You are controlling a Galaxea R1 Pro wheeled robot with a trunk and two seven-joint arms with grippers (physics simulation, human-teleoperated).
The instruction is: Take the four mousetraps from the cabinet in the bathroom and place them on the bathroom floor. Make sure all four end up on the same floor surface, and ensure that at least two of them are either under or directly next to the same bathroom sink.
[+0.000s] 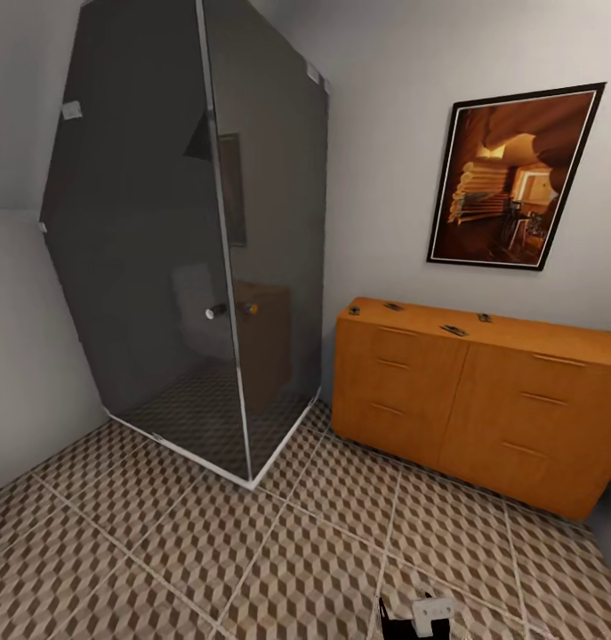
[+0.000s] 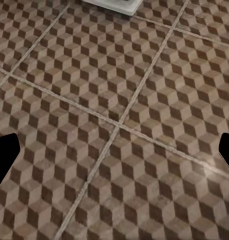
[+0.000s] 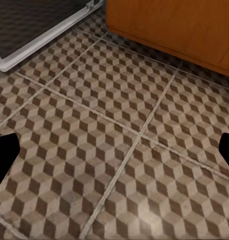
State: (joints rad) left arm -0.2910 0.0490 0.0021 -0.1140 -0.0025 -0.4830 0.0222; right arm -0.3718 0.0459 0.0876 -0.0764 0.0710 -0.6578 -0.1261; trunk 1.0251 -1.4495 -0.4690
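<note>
Patterned floor [image 1: 207, 551] lies underfoot, both grippers spread and empty (approach stage), so next comes rolling up to the cabinet [image 1: 483, 400] and its four mousetraps [image 1: 454, 330].

Cabinet [image 1: 483, 400] right end cut off; mousetraps [image 1: 454, 331] tiny

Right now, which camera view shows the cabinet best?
The head view: nearly the whole cabinet with its drawers, and small mousetraps on its flat top. The right wrist view catches just its lower front above the bathroom floor.
</note>
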